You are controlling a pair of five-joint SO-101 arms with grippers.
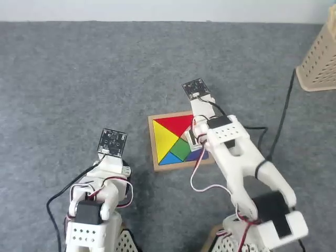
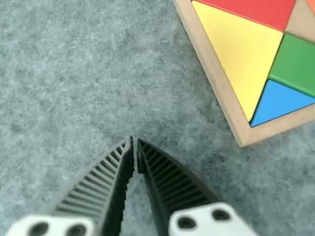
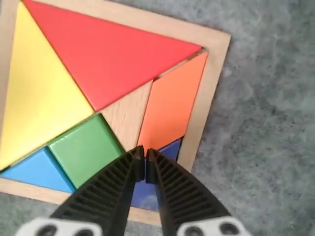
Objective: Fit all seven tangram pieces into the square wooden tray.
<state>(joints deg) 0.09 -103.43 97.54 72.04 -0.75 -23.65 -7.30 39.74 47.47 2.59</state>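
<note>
Grey felt table (image 1: pixel 63 79). Right gripper (image 3: pixel 145 152) shut on nothing, poised over square wooden tray (image 1: pixel 153 143), tips by dark blue piece (image 3: pixel 171 148), bare triangular gap (image 3: pixel 125 123) just ahead. Left gripper (image 2: pixel 134 143) likewise shut, empty, tray off to one side, farther.

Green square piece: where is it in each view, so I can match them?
High view: green square lies in the tray, against the yellow triangle.
Left wrist view: green square cut by the picture's edge, touching the blue triangle.
Right wrist view: green square beside the bare wood gap, near the right hand.
Shared landmark: the yellow triangle, bordering it everywhere.
</note>
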